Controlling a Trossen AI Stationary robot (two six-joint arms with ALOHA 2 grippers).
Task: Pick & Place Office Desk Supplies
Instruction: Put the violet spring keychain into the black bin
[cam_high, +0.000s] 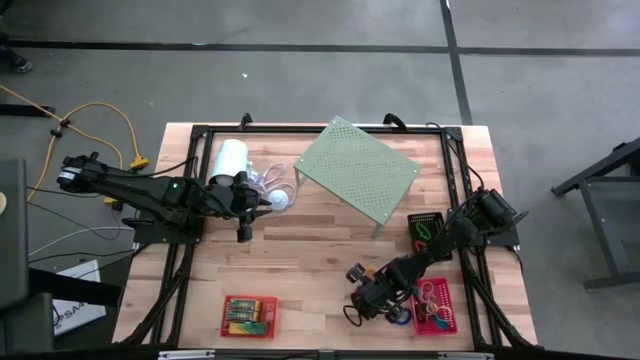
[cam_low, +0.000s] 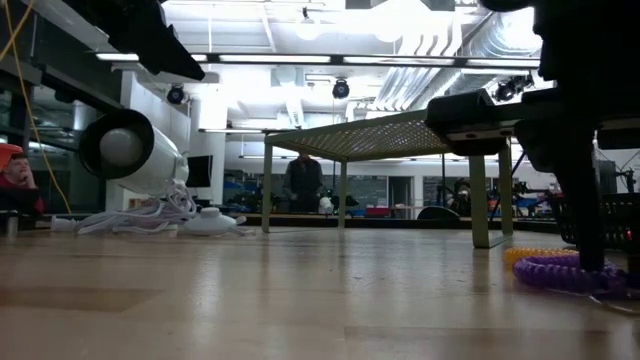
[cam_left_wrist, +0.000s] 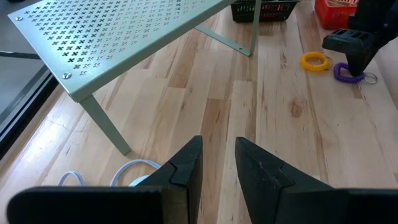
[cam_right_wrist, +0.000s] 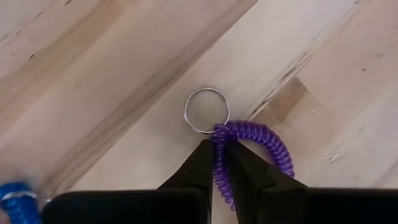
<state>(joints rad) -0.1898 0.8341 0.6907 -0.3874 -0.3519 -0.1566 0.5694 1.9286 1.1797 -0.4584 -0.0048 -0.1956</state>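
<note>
The wooden desk (cam_high: 300, 260) is standing on a grey floor marked with dark lines; beyond it, the low view is showing a bright workshop with ceiling lights and a person (cam_low: 301, 183) standing far back. A pale green perforated shelf (cam_high: 357, 172) is sitting near the desk's middle, with a white cylinder (cam_high: 229, 160) and its cord beside the left arm. A red basket (cam_high: 249, 315) is lying at the front edge, a pink basket (cam_high: 436, 307) at the front right, and a black basket (cam_high: 425, 229) just behind it.

The right arm is reaching down beside the pink basket, its right gripper (cam_right_wrist: 219, 163) pinching narrowly on a purple coil keychain (cam_right_wrist: 264, 146) that is lying on the wood with its metal ring (cam_right_wrist: 207, 111). A yellow coil (cam_left_wrist: 314, 60) is lying near it. The left gripper (cam_left_wrist: 217, 163) is hovering near the cylinder, fingers slightly apart, holding nothing.
</note>
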